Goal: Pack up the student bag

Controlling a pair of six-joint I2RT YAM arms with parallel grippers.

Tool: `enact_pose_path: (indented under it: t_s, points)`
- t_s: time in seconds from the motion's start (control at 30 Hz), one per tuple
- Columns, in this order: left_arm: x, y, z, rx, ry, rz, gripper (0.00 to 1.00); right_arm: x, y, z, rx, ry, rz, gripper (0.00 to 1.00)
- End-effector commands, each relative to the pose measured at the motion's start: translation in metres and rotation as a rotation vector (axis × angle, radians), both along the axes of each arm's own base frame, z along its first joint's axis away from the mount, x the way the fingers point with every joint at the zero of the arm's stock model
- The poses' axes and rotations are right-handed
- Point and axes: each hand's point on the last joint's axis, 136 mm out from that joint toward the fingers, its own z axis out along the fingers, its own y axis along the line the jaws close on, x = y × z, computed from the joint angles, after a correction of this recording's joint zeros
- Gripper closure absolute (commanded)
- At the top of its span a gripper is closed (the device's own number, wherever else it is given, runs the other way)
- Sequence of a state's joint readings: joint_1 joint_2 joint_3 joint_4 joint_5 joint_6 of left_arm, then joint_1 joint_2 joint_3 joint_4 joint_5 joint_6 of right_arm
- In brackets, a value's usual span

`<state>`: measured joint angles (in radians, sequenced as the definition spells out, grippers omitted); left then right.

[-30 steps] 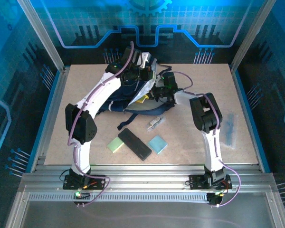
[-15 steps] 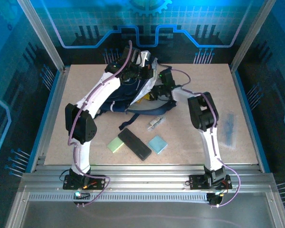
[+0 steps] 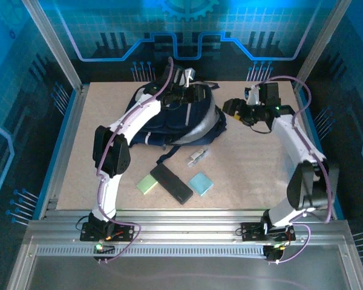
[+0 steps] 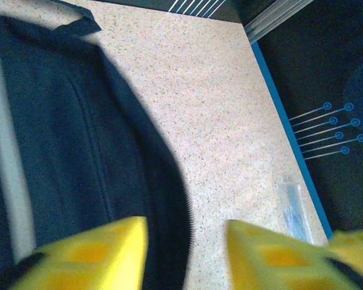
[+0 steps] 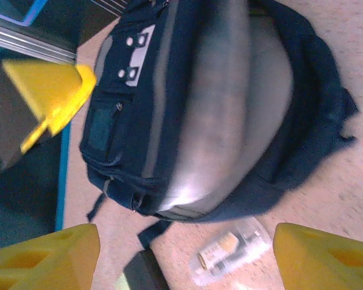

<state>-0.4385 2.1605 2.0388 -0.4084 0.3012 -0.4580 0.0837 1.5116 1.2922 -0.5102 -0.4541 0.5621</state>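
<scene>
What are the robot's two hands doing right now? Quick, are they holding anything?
Left end effector: open, holding nothing.
Right end effector: open, holding nothing.

White-black arms [image 3: 137,112], purple cables [image 3: 281,77]

Arms stretched forward; left end effector [image 4: 187,241] jaws parted, right end effector [image 5: 184,260] spread (wider than left).
</scene>
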Motion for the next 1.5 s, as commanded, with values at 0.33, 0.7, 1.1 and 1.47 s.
enact_pose_path:
  t_s: [0.33,0.7,1.1,1.47]
  points:
    - [-0.049,0.096,-0.016,-0.104,0.050,0.278,0.08,-0.067,0.065,-0.037,-0.178,-0.014,0.049,0.25]
    - [-0.130,0.214,-0.121,-0.225,0.255,0.740,0.13,-0.056,0.123,-0.079,-0.239,0.030,0.050,0.25]
    - [-0.099,0.223,-0.183,-0.388,0.366,0.912,0.23,-0.071,0.180,-0.092,-0.242,0.019,0.179,0.28]
    - [-0.086,0.214,-0.155,-0.482,0.290,0.895,1.00,-0.061,0.235,-0.117,-0.238,-0.032,0.301,0.42]
